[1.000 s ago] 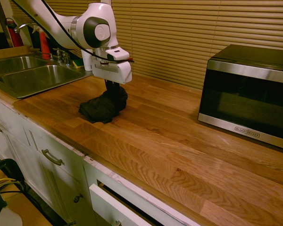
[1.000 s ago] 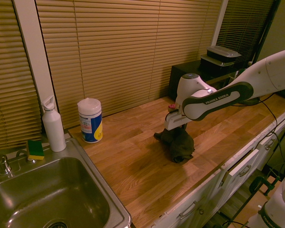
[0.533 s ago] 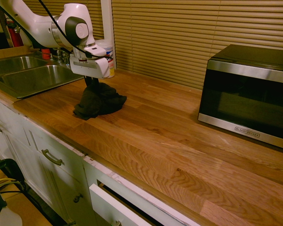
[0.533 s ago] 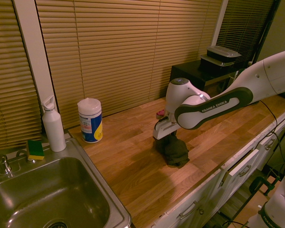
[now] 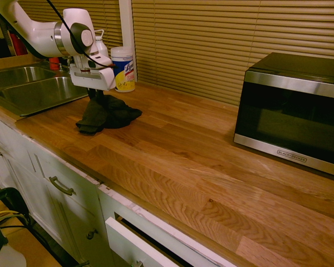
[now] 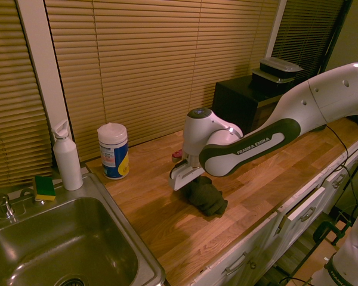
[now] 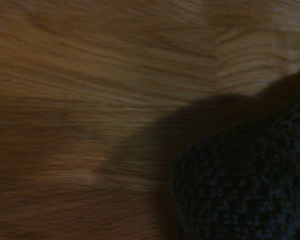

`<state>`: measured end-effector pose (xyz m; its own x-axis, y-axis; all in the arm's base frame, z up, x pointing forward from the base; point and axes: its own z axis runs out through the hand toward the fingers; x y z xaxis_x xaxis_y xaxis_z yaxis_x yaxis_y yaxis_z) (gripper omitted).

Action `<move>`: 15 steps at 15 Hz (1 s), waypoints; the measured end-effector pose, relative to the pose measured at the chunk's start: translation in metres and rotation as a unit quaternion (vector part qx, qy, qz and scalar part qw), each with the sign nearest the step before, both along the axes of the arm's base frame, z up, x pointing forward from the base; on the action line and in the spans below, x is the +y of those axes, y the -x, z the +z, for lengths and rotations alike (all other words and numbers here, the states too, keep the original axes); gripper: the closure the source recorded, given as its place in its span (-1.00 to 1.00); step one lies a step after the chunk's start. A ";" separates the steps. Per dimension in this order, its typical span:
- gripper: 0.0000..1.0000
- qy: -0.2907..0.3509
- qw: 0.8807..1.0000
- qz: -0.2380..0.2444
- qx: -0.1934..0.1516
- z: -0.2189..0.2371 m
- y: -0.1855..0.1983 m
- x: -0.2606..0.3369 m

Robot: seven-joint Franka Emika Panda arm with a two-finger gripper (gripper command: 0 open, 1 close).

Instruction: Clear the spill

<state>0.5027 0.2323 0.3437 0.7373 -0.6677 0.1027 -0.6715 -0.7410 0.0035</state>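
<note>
Pincer (image 5: pixel 96 95) presses black cloth (image 5: pixel 107 114) onto wooden counter (image 5: pixel 200 161).

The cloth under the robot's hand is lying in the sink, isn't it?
No. The cloth lies on the wooden counter, beside the sink, not in it. It is under the hand, as the first exterior view shows.

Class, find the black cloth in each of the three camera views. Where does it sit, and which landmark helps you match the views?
First exterior: cloth left of centre, under the arm.
Second exterior: cloth centre, near the counter's front edge.
Wrist: cloth in one corner.
Shared landmark: wipes tub, in both exterior views.
</note>
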 end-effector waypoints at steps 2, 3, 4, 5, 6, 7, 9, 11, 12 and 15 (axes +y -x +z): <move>1.00 -0.003 1.000 0.008 -0.001 0.001 0.000 0.021; 1.00 -0.005 1.000 0.013 -0.002 0.002 0.000 0.032; 1.00 -0.005 1.000 0.018 -0.002 0.001 0.000 0.043; 1.00 -0.004 1.000 0.023 -0.002 0.001 0.000 0.054; 1.00 -0.003 1.000 0.027 -0.001 0.001 -0.001 0.065; 1.00 -0.003 0.999 0.033 -0.001 0.002 -0.001 0.079; 1.00 -0.004 0.999 0.042 -0.001 0.002 -0.002 0.103; 1.00 -0.005 0.999 0.047 0.001 0.004 -0.004 0.125; 1.00 -0.006 0.999 0.050 0.002 0.003 -0.005 0.135; -1.00 -0.003 0.999 0.053 0.005 0.002 -0.008 0.147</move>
<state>0.5108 0.3790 0.3461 0.8050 -0.5862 0.0916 -0.5890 -0.8081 0.0049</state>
